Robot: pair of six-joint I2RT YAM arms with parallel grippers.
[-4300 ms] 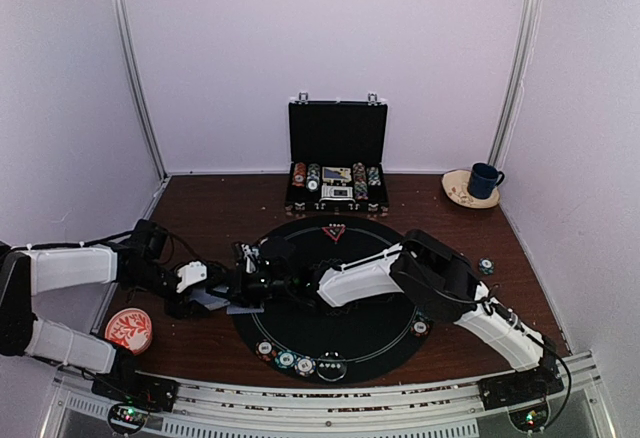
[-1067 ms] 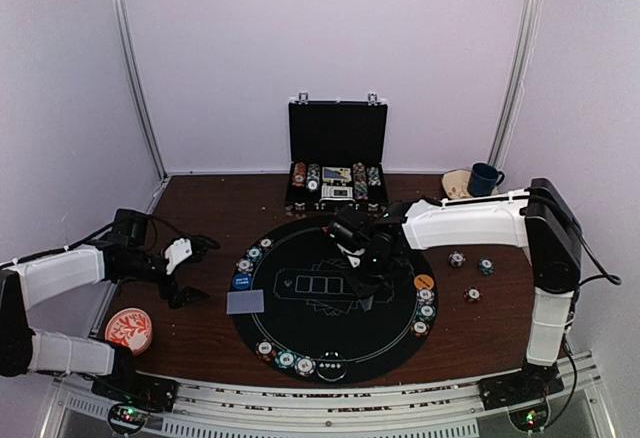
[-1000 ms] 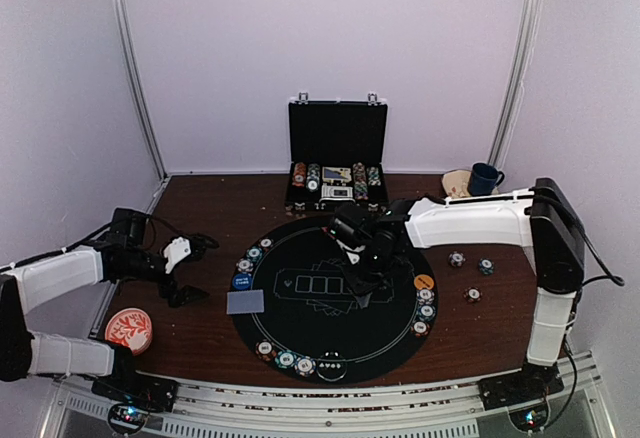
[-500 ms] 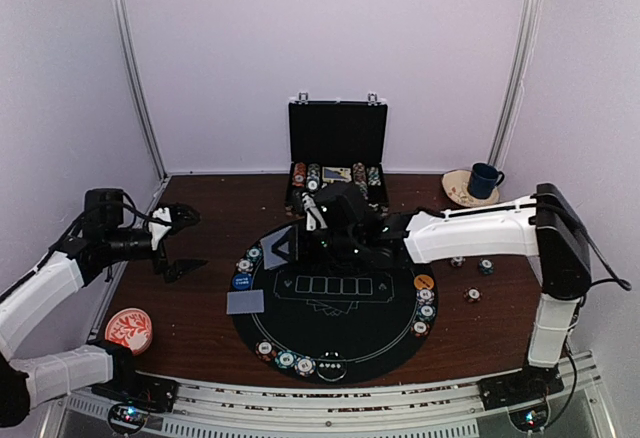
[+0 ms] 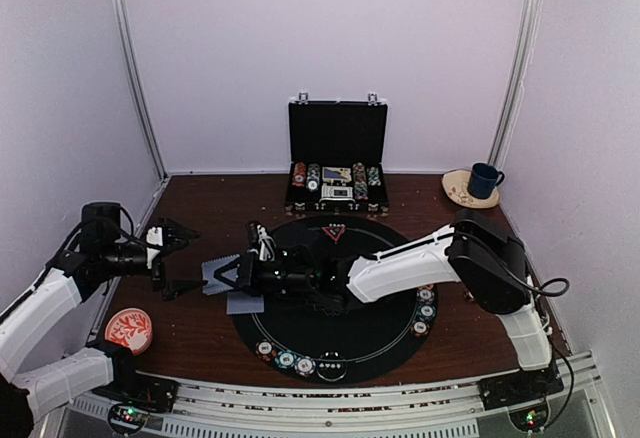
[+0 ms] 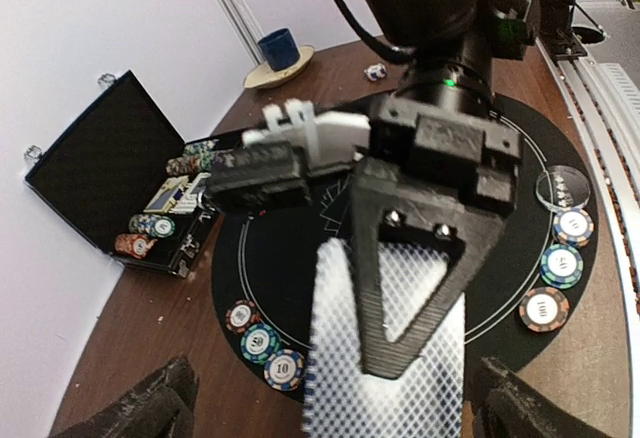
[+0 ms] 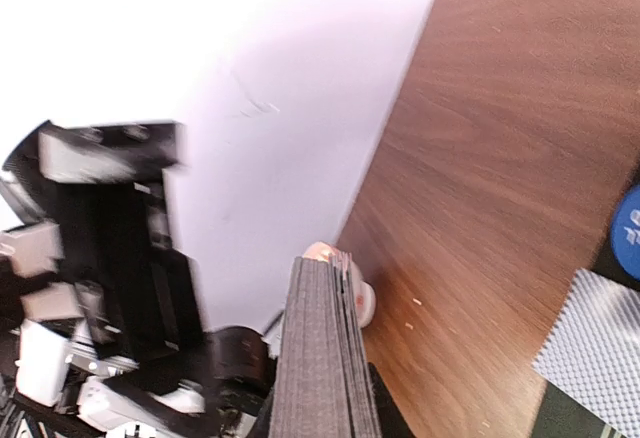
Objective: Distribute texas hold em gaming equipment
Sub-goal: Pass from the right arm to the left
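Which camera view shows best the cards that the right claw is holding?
The left wrist view: there the cards show their patterned back, large, gripped by the right claw. The right wrist view shows only the stack's edge; the top view shows a small grey patch.

Your brown wooden table (image 5: 200, 208) carries a round black mat (image 5: 370, 336) in the middle, one grey-blue card (image 5: 245, 305) across its left edge, an open briefcase (image 5: 337, 133) behind, a patterned dish (image 5: 128, 328) near left, a saucer (image 5: 453, 192) far right.
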